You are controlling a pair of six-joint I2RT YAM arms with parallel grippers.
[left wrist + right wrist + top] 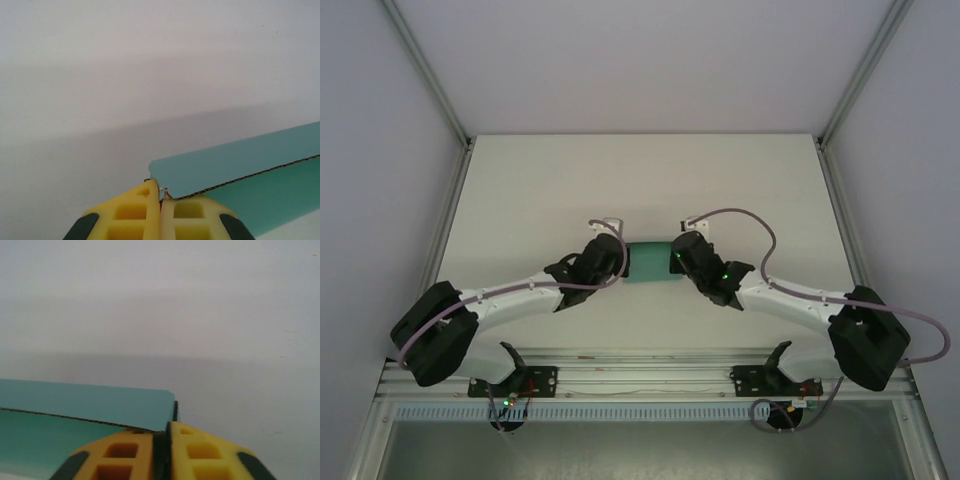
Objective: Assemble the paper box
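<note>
**Paper box build: left end pinched, right end being let go, looks like mid wall-fold**

So here's where we're at. The paper box (650,263) sits about dead centre of the table (570,190) in the overhead view. We've got an arm on each end of it: left gripper (624,257) at the box's 9 o'clock end, right gripper (677,260) at its 3 o'clock end, both right up against the teal card.

Jaws: in the left wrist view they're pressed flat together with no gap. The raw corrugated edge of a teal panel runs in from 3 o'clock straight to the seam between them, so we read that as a pinch on the panel's corner. The right wrist view is the mirror of that, except for the grip. The edge comes in from 9 o'clock and ends at a thin dark slit between the jaws. With the card in the slit, we'd call that letting go, as the jaws are opening.

Step-wise, our guess is we're standing up or creasing one long wall. The arms hide the ends of the box from above, so we can't say how far along the whole job is.

Next move, we reckon: the side letting go should back off along the wall's line, not sideways, or thin card like this will flop or drag. The other end needs to keep the panel steady meanwhile
</note>
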